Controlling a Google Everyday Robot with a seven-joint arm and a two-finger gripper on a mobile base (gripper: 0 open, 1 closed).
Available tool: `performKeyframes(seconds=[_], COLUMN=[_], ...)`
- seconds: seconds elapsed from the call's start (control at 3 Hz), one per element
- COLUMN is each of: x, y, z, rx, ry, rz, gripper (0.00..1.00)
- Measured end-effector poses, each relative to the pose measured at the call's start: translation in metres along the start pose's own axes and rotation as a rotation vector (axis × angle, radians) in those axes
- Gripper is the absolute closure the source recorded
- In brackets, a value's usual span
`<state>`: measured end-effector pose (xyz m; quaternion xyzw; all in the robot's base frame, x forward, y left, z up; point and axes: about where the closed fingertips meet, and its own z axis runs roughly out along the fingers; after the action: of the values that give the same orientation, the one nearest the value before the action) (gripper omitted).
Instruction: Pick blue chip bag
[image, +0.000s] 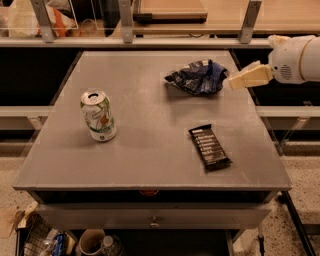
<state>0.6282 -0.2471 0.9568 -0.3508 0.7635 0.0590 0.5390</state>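
Note:
The blue chip bag (197, 77) lies crumpled on the far right part of the grey table (150, 120); it is dark navy foil with small white markings. My gripper (235, 81), cream-coloured, reaches in from the right edge of the camera view, and its tip is just to the right of the bag, close to the bag's right edge. The white arm joint (295, 59) sits behind it at the frame's right edge.
A green and white can (98, 115) stands upright on the left of the table. A flat black bar wrapper (209, 146) with white text lies at the front right. A rail with metal posts (125, 22) runs behind the table. Bins with clutter (60, 242) sit under the table's front.

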Motion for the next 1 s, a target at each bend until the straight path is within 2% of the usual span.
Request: performKeyframes(seconds=[0.67, 1.0], x=[-0.010, -0.003], y=[0.010, 0.011], z=[0.053, 0.073], rx=[-0.028, -0.023], ry=[0.016, 0.043], rz=[-0.031, -0.017], gripper=[0.00, 0.00])
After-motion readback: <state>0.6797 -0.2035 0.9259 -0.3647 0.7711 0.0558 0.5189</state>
